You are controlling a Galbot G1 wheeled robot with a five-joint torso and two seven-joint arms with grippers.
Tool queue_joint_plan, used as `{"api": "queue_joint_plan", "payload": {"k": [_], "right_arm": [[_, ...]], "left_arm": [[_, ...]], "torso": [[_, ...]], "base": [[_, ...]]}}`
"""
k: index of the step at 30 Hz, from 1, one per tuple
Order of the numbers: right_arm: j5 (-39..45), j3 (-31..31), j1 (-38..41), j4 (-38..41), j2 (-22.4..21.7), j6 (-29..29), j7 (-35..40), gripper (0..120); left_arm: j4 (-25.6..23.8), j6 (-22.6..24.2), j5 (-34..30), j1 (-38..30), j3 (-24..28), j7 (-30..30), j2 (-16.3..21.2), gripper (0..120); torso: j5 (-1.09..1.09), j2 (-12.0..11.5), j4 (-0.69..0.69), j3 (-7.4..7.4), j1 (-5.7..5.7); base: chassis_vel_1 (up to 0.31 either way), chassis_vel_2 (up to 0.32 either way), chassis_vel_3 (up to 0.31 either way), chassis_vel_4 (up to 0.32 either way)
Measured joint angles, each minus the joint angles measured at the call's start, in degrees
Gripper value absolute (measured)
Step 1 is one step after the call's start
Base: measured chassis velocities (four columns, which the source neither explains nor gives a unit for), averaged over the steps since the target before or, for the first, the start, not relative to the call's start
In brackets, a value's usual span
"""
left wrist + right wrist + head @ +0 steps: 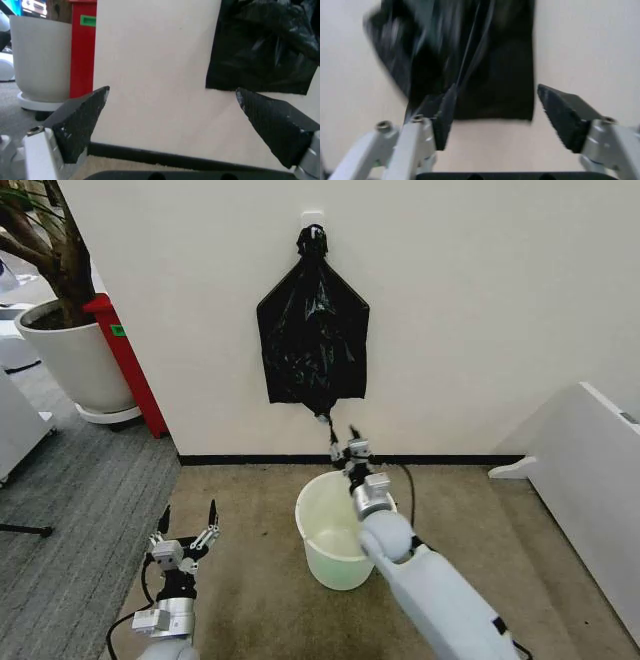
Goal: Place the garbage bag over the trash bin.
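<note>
Just below bag bundle (313, 330), right hand (343, 433) spread.

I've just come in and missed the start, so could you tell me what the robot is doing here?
The right gripper is raised above the white bin on the carpet, fingers open, just below the black bag bundle hanging on the wall. It holds nothing, and the bin has no bag over it yet. The left gripper waits open, low on the robot's left, away from the bin.
</note>
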Motion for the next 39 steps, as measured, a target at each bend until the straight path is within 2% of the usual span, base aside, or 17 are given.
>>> {"api": "queue_joint_plan", "payload": {"k": [3, 4, 5, 10, 19, 24, 30, 39], "right_arm": [[0.65, 0.59, 2.29, 5.17, -2.54, -1.7, -0.26, 74], [0.65, 0.59, 2.29, 5.17, -2.54, -1.7, -0.26, 74], [1.17, 0.38, 3.58, 6.93, -3.27, -2.67, -0.38, 81], [4.65, -3.1, 10.25, 11.7, -4.7, -6.94, 0.71, 98], [13.97, -11.81, 21.78, 10.04, -3.44, -9.27, 3.78, 100], [15.95, -15.45, 29.13, 0.83, 0.75, -8.46, 5.53, 100], [18.15, -16.26, 34.47, -7.9, 5.02, -8.08, 7.5, 100], [19.28, -15.71, 35.2, -13.84, 8.49, -7.9, 8.17, 100]], "left_arm": [[-0.02, 0.01, -0.09, -0.56, 0.24, 0.0, 0.13, 100], [-0.02, 0.01, -0.09, -0.56, 0.24, 0.0, 0.13, 100], [-0.02, 0.05, -0.09, -0.68, 0.37, 0.0, 0.14, 100], [0.33, 0.11, 0.07, -0.99, 0.5, 0.0, 0.21, 99], [0.97, 0.01, 0.55, -1.0, 0.18, 0.01, -0.38, 99], [1.73, -0.44, 1.15, -0.99, 0.14, 0.05, -1.3, 99], [1.85, -0.71, 1.57, -0.93, 0.13, 0.24, -1.87, 99], [2.3, -0.76, 1.63, -1.39, 0.13, 0.27, -1.84, 99]], "torso": [[-0.01, 0.0, 0.0, 0.0, 0.0], [-0.01, 0.0, 0.0, 0.0, 0.0], [-0.01, 0.0, 0.01, 0.0, 0.0], [-0.01, 0.0, 0.02, 0.0, 0.0], [-0.02, 0.0, 0.02, 0.0, 0.0], [-0.03, -0.01, 0.03, 0.01, 0.0], [-0.02, -0.01, 0.02, 0.02, 0.0], [-0.01, -0.01, 0.01, 0.01, 0.0]], "base": [[0.0, 0.0, 0.0, 0.0], [0.0, 0.0, 0.0, 0.0], [0.0, 0.0, 0.0, 0.0], [0.0, 0.0, 0.0, 0.0], [0.0, 0.0, 0.0, 0.0], [0.0, 0.0, 0.0, 0.0], [0.0, 0.0, 0.0, 0.0], [0.0, 0.0, 0.0, 0.0]]}}
